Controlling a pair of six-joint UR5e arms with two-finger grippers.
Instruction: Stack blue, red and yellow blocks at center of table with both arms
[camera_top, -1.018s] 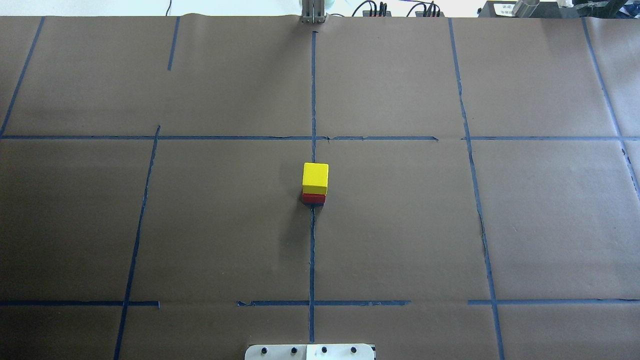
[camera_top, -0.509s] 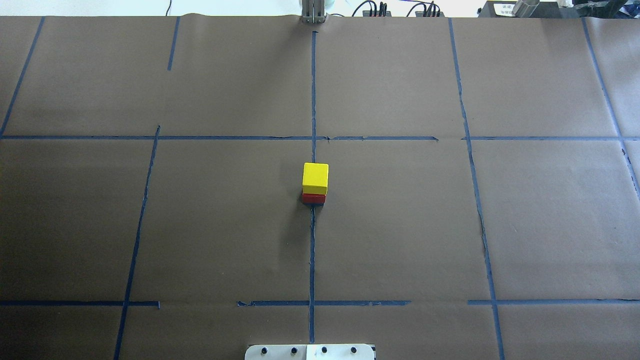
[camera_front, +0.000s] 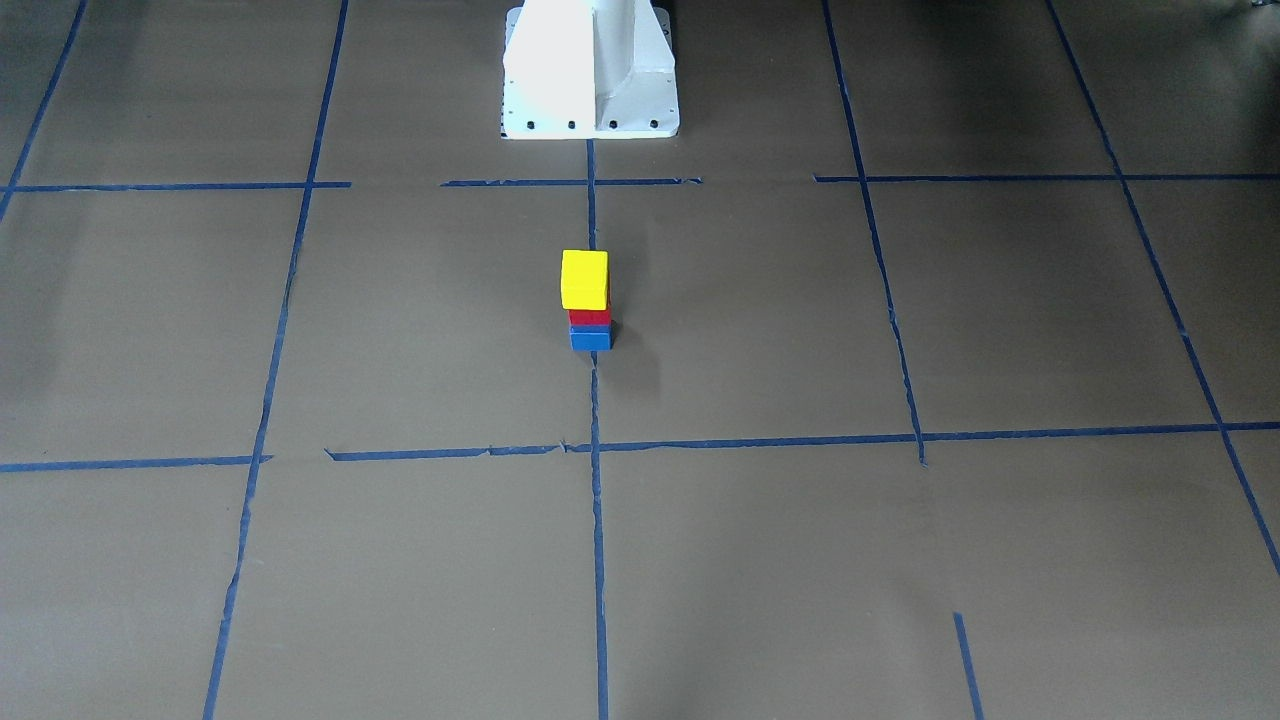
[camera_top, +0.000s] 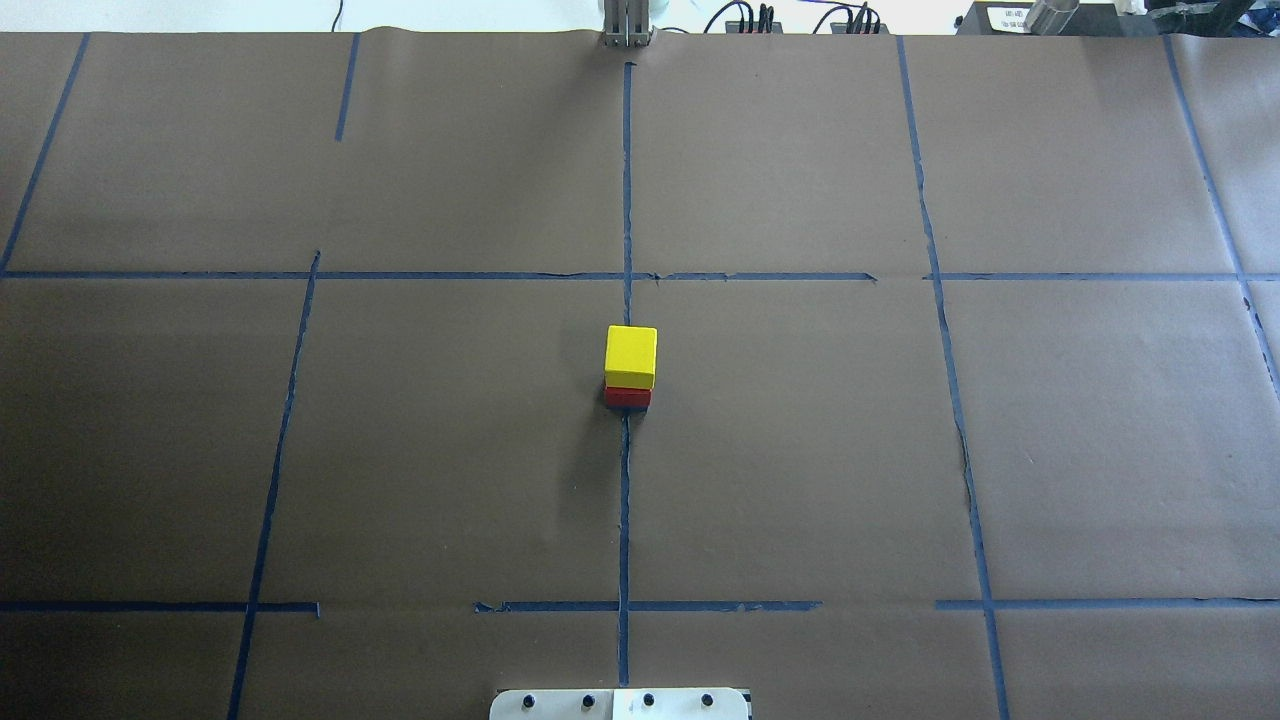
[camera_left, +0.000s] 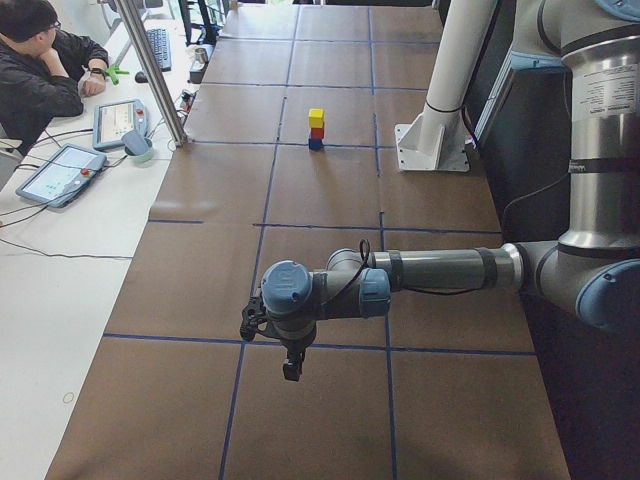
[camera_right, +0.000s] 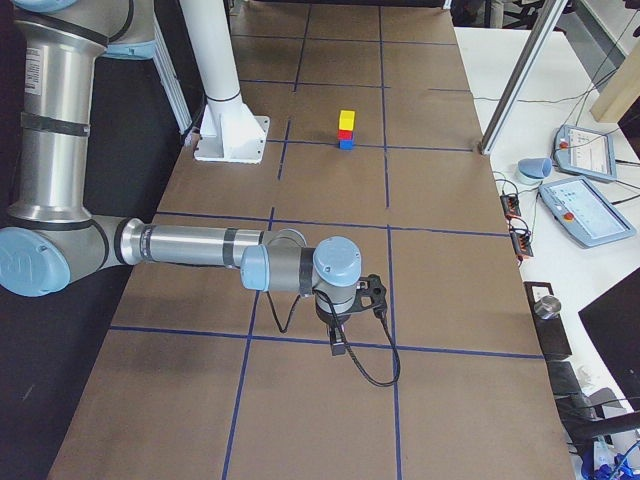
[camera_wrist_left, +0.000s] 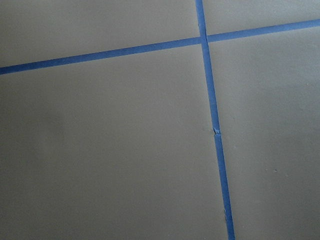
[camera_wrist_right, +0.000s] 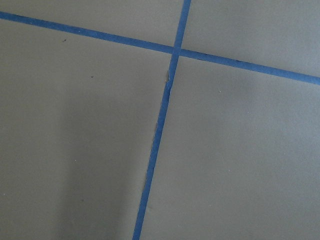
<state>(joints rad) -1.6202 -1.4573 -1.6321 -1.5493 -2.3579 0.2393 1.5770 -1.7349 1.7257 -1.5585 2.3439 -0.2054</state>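
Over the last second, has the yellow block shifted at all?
No. In the overhead view the yellow block sits in the same spot on the center tape line, atop the red block.

A yellow block (camera_top: 631, 355) sits atop a red block (camera_top: 627, 397) on the taped table (camera_top: 400, 450).

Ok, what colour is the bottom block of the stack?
Blue: the small blue cube block shows best in the exterior front-facing view.

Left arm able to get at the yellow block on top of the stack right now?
Likely yes. The yellow cube block sits uncovered atop the red block and blue block; no object shows between it and the left arm, parked far off.
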